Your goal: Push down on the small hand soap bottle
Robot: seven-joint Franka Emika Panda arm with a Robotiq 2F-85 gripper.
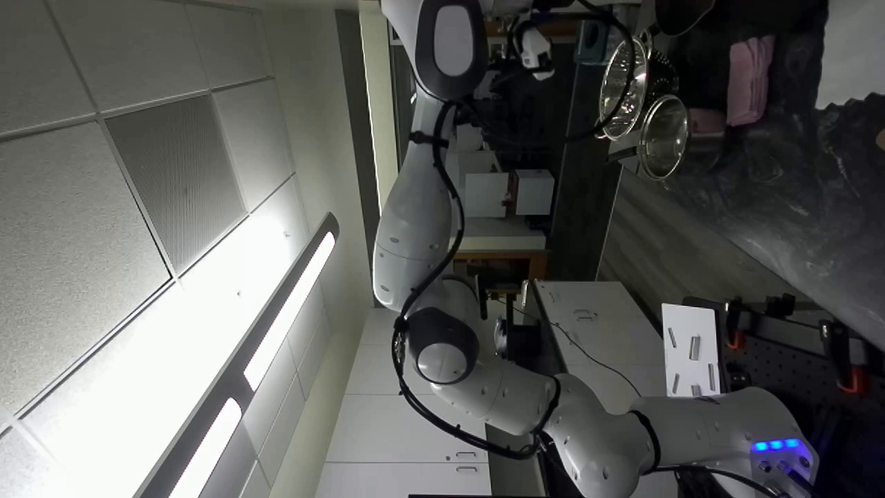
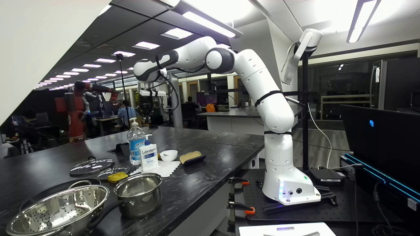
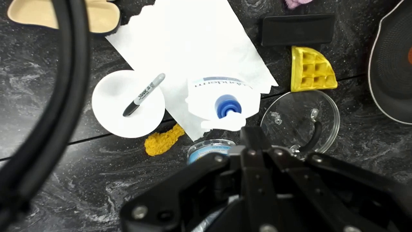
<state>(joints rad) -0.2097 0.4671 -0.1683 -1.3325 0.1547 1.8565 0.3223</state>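
The small bottle is a white Lubriderm pump bottle with a blue collar, standing upright on a white paper on the dark counter. In the wrist view its white pump head shows just beyond the fingertips. A larger clear pump bottle with a blue label stands beside it, and in the wrist view it is partly hidden behind the gripper. My gripper is shut, with nothing seen between the fingers. In an exterior view the gripper is above and behind the bottles, apart from the small one.
A white bowl holds a marker. A glass lid, yellow waffle piece and black block lie around the bottles. A steel pot, colander and large lid stand on the counter.
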